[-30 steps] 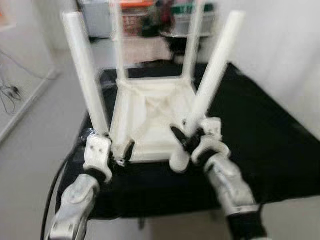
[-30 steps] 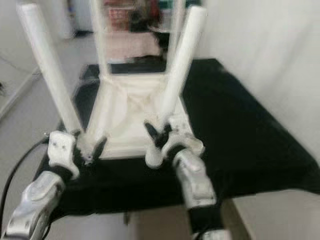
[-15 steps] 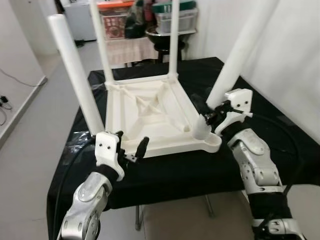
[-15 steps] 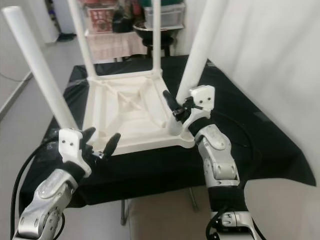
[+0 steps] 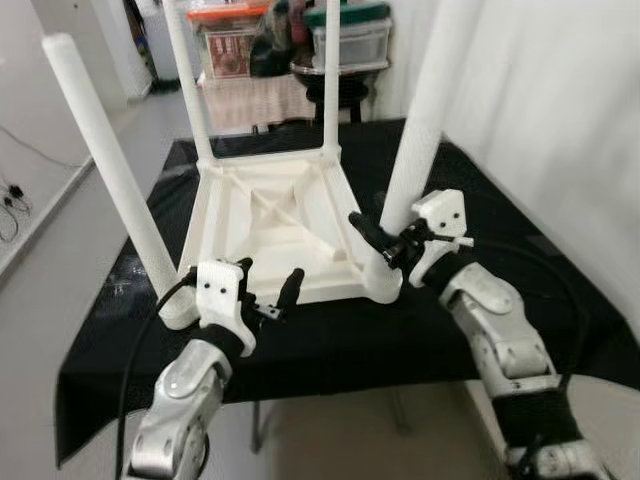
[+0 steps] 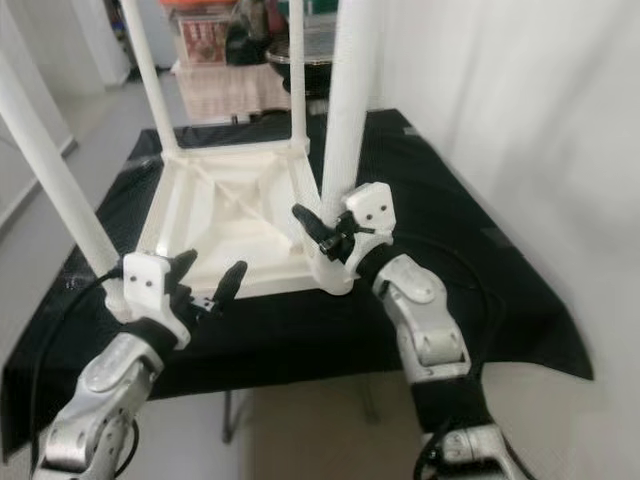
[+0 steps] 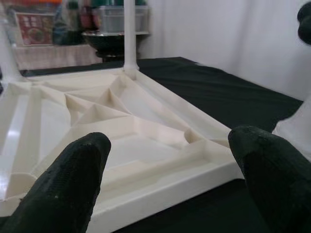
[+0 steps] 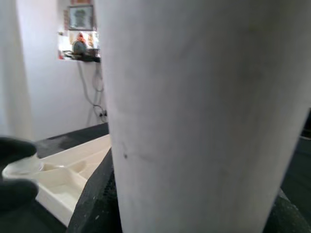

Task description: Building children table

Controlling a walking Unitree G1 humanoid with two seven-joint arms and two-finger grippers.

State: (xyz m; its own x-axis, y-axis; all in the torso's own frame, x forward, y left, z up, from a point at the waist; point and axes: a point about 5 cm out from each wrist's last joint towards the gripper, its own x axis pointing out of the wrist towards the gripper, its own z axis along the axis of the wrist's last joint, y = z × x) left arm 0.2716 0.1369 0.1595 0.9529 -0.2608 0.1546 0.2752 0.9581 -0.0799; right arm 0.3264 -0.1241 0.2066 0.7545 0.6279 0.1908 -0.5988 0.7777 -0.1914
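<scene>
White plastic table lay upside down on our black counter; our right gripper pinched 1 leg, left gripper spread. Tugging could tip it off.

Both arms are showing rounded silver shells with dark joints between the segments. The left gripper is wearing a boxy white housing with small dark screw holes, and its fingers are looking matte black and rubbery. The right gripper is carrying a matching white block. A black cable is running beside the left forearm.
</scene>
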